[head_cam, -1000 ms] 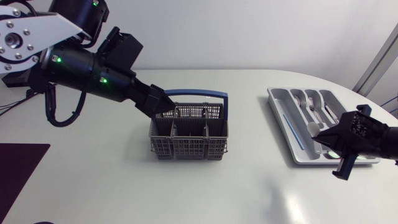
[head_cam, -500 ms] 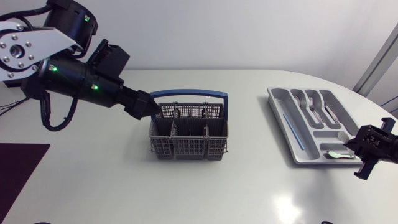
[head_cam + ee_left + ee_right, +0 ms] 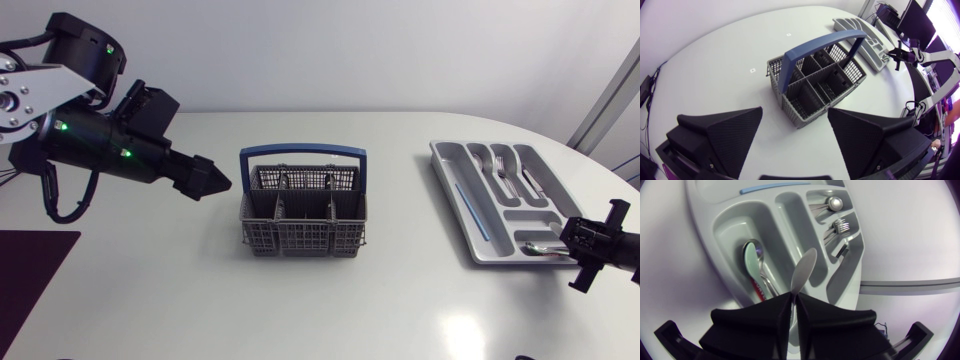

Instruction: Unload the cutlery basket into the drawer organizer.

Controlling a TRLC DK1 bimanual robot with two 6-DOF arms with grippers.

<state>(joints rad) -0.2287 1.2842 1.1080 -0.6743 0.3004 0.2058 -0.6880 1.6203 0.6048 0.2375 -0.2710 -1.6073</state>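
Now, your right gripper (image 3: 792,296) clenched on spoon (image 3: 805,267) over organizer (image 3: 438,152); left gripper (image 3: 216,185) released, beside basket (image 3: 300,238). Spoon looks light, stiff, slick; held by one end, so expect pivoting

Ahead of left gripper (image 3: 795,114): bare table (image 3: 715,65), then basket (image 3: 810,92) wall.
Over basket: handle (image 3: 820,43) spans the middle; compartments open either side.
Ahead of right gripper (image 3: 792,297), holding spoon (image 3: 803,267): organizer (image 3: 722,227) dividers.

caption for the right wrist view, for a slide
Right gripper shut on a spoon, its bowl over the organizer.
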